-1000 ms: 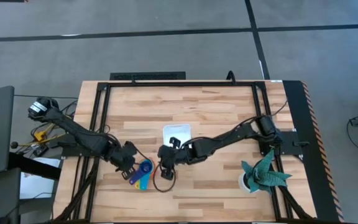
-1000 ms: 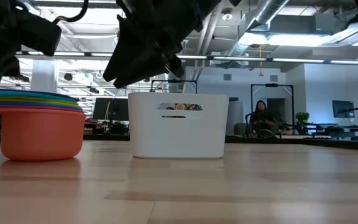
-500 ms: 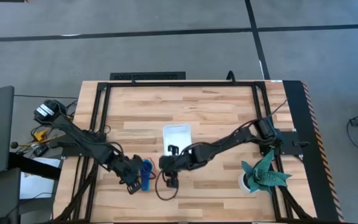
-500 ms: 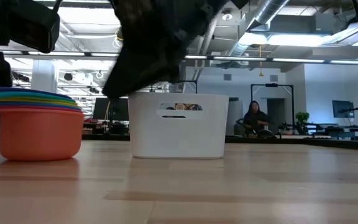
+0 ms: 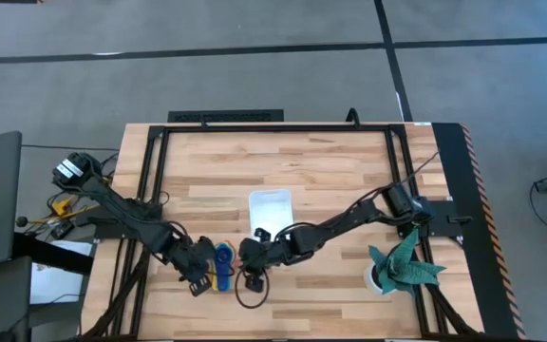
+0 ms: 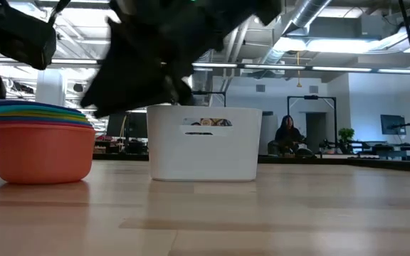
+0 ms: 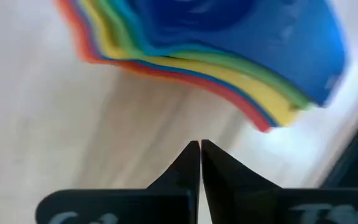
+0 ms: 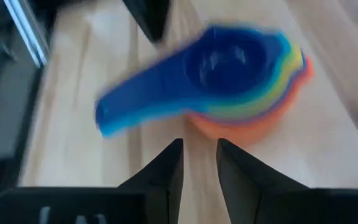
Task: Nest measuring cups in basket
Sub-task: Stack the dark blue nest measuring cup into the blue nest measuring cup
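The measuring cups point(image 5: 224, 266) stand nested in one stack on the wood near the table's near edge. The orange cup is at the bottom point(image 6: 45, 146) and the dark blue one on top point(image 8: 229, 62). Their handles point toward the near edge. My left gripper point(image 5: 202, 273) is shut, just left of the stack, with bare wood between its tips point(image 7: 199, 146) and the cups point(image 7: 216, 56). My right gripper point(image 5: 247, 261) is open just right of the stack, pointing at it point(image 8: 197, 146). The white basket point(image 5: 271, 211) stands beyond them, resting on its base point(image 6: 203, 142).
A teal folded-paper plant point(image 5: 402, 264) stands in a pot near the table's right near corner. A dark cable loop point(image 5: 248, 293) hangs from the right gripper. Black frame rails point(image 5: 155, 180) run along the table's sides. The far end of the table is bare wood.
My right gripper has moved toward the table's near edge, closing in on the cup stack. My left gripper has moved toward the near edge beside the stack. The stack's handles have swung from pointing near-left round toward the near edge.
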{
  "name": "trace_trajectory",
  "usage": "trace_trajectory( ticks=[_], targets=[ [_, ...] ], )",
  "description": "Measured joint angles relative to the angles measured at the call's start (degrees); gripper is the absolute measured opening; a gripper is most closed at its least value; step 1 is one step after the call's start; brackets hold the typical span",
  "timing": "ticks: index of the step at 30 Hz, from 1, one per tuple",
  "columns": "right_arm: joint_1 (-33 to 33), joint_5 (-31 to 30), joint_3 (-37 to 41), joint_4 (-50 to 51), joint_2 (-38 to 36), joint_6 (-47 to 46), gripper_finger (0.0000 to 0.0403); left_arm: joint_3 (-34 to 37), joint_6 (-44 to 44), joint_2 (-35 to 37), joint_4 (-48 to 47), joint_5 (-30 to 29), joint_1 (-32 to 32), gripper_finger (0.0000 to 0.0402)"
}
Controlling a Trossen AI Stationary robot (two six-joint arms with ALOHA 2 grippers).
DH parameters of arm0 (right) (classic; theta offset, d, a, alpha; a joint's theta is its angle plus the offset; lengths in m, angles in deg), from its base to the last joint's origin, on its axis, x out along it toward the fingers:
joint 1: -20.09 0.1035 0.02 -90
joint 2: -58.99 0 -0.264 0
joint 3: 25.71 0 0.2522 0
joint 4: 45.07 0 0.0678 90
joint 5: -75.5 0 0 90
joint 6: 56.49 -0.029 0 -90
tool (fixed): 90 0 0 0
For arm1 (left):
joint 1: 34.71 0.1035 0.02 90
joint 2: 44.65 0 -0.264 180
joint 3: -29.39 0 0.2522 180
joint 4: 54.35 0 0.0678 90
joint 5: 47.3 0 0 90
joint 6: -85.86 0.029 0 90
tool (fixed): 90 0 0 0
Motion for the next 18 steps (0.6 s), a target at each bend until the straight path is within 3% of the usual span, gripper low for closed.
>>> trace_trajectory(
  ticks=[11,18],
  targets=[
    [0.4,-0.2,-0.2,1.0,0.4,-2.1,0.0120,0.0,2.2,-0.3,0.6,-6.8,-0.2,0.0000],
    [1.2,2.8,-0.2,1.6,0.4,-1.6,0.0120,0.0,2.2,-1.9,6.8,-7.2,-0.1,0.0000]
  ],
)
